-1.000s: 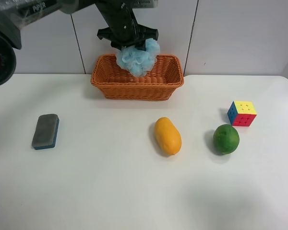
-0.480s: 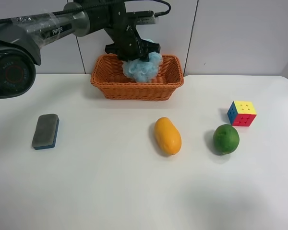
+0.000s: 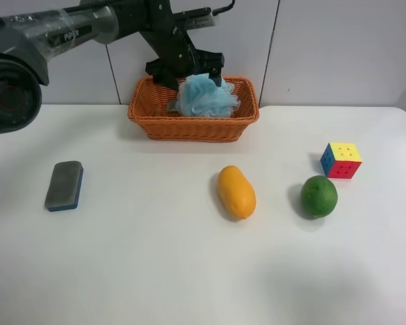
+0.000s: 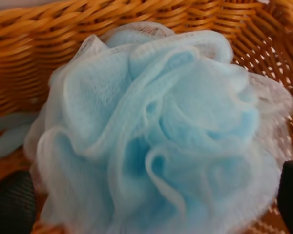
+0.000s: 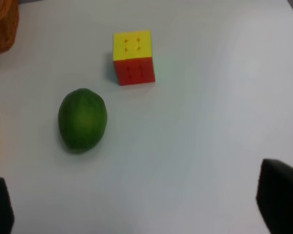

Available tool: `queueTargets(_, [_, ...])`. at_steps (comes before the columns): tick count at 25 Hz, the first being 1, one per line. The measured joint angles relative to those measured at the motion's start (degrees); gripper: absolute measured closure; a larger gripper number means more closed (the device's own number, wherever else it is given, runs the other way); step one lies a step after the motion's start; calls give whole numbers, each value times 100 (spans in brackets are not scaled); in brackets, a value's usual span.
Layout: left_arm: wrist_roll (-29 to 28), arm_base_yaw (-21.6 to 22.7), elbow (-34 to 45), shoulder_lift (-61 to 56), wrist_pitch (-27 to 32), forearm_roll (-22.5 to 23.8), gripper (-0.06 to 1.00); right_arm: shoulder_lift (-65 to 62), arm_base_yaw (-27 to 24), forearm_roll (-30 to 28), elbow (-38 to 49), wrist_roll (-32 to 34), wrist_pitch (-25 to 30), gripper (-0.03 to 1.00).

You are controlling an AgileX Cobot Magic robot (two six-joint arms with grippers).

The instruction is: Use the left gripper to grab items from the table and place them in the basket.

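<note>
The left gripper [image 3: 186,66] hangs over the back of the basket [image 3: 193,125] with its jaws spread wide. In the left wrist view, 1 dark finger [image 4: 10,207] shows at each side of the light-blue bath pouf [image 4: 156,131], which sits loose inside the basket and rises above the rim. The right gripper [image 5: 141,204] is also spread wide, with only bare table [image 3: 155,257] between its 2 fingertips. The wicker basket stands at the far edge of the white table. 4 items lie on the tabletop: a grey sponge [image 3: 64,185] well to one side, an orange-yellow mango [image 3: 236,192] near the middle, a green fruit [image 3: 319,196] beside it, and a puzzle cube [image 3: 342,160] just beyond the fruit.
</note>
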Motion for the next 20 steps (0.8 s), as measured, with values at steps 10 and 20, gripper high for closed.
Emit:
queueTargets(10, [471, 89, 0, -1491, 2042, 229, -5, 0, 0, 0, 0, 0, 0, -2])
queueTargets(20, [976, 89, 1655, -3496, 2057, 307, -5, 0, 0, 0, 0, 0, 0, -2])
